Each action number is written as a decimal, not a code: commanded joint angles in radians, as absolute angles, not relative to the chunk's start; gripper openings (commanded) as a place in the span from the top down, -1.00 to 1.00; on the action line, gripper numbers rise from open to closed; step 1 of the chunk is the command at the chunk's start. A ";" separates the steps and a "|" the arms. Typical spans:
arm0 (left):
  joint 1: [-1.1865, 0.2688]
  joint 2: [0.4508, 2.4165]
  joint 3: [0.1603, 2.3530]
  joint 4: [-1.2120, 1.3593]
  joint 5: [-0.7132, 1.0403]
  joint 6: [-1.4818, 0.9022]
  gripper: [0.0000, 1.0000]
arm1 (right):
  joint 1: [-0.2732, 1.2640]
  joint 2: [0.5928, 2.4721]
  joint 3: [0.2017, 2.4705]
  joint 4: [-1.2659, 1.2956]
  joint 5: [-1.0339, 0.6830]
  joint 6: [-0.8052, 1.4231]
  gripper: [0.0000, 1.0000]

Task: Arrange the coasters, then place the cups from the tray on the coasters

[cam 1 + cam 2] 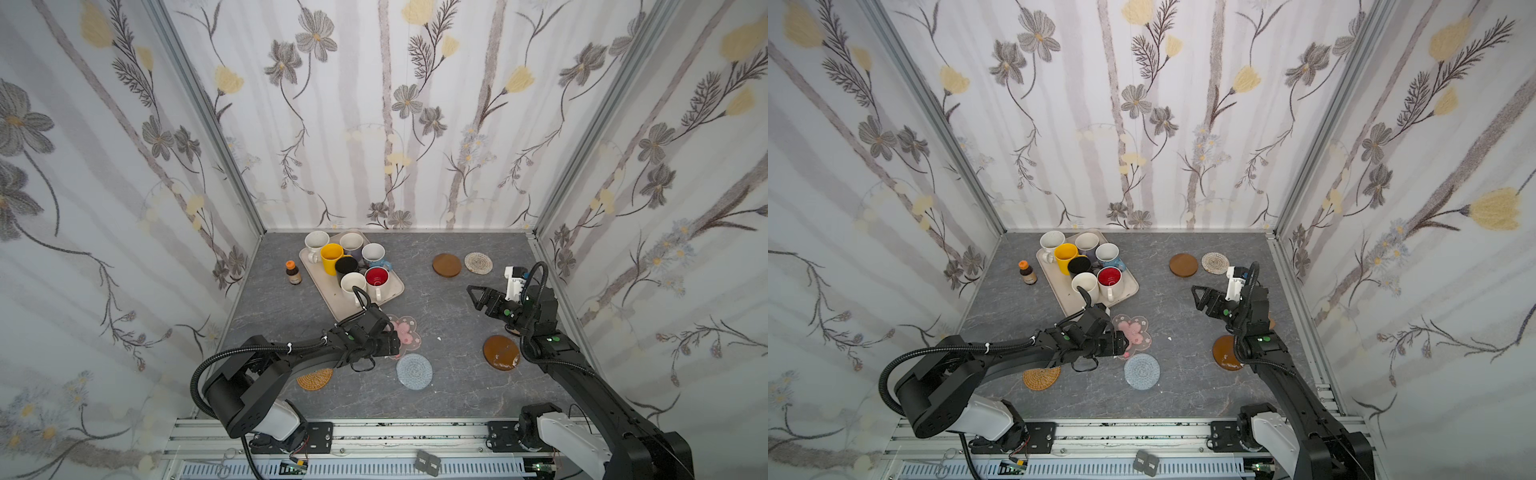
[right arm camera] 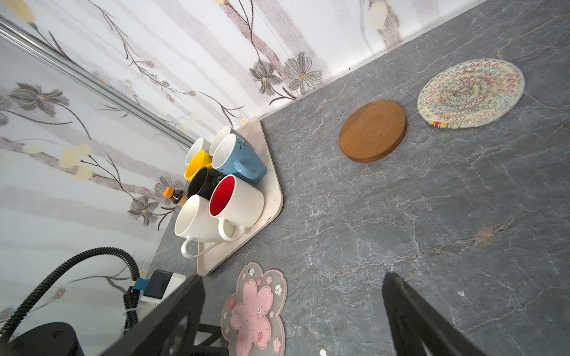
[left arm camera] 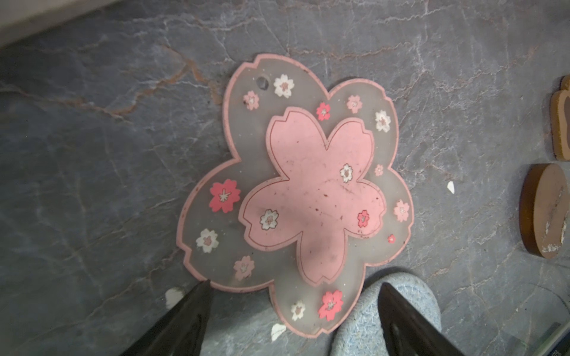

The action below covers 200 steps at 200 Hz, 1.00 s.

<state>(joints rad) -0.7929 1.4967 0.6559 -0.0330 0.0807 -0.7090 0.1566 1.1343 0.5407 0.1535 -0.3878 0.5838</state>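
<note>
Several mugs, among them a yellow cup [image 1: 331, 257] and a red-lined white cup [image 1: 377, 277], stand on the beige tray [image 1: 323, 286] at the back left. My left gripper [image 3: 296, 286] is open just above the table. One finger is at the near rim of the pink blossom coaster [image 3: 311, 191] and the other over the grey-blue crochet coaster [image 3: 364, 320]. My right gripper [image 1: 473, 296] hangs open and empty over bare table. The wood disc [image 1: 446, 265] and cream woven coaster [image 1: 478, 262] lie at the back right. The amber disc [image 1: 501, 352] and rattan coaster [image 1: 314, 379] lie nearer. The right arm mostly hides the paw coaster [image 3: 563, 117].
A small brown bottle with an orange cap [image 1: 293, 272] stands left of the tray. Flowered walls close in the table on three sides. A metal rail [image 1: 395, 432] with both arm bases runs along the front edge.
</note>
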 commanded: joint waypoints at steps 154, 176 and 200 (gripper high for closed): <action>-0.883 1.870 0.954 0.101 0.132 -0.799 -0.67 | 0.128 1.071 0.519 0.193 -0.436 0.610 -0.83; -0.887 1.927 1.018 0.118 0.129 -0.809 -0.67 | 0.122 1.054 0.518 0.183 -0.448 0.615 -0.83; -0.889 1.995 1.086 0.134 0.135 -0.820 -0.67 | 0.105 1.028 0.509 0.159 -0.452 0.617 -0.83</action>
<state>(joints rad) -0.8867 1.9335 1.0424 0.2226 0.1123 -0.7837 0.1188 1.0481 0.5167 0.1493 -0.4389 0.6056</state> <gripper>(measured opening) 0.834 0.916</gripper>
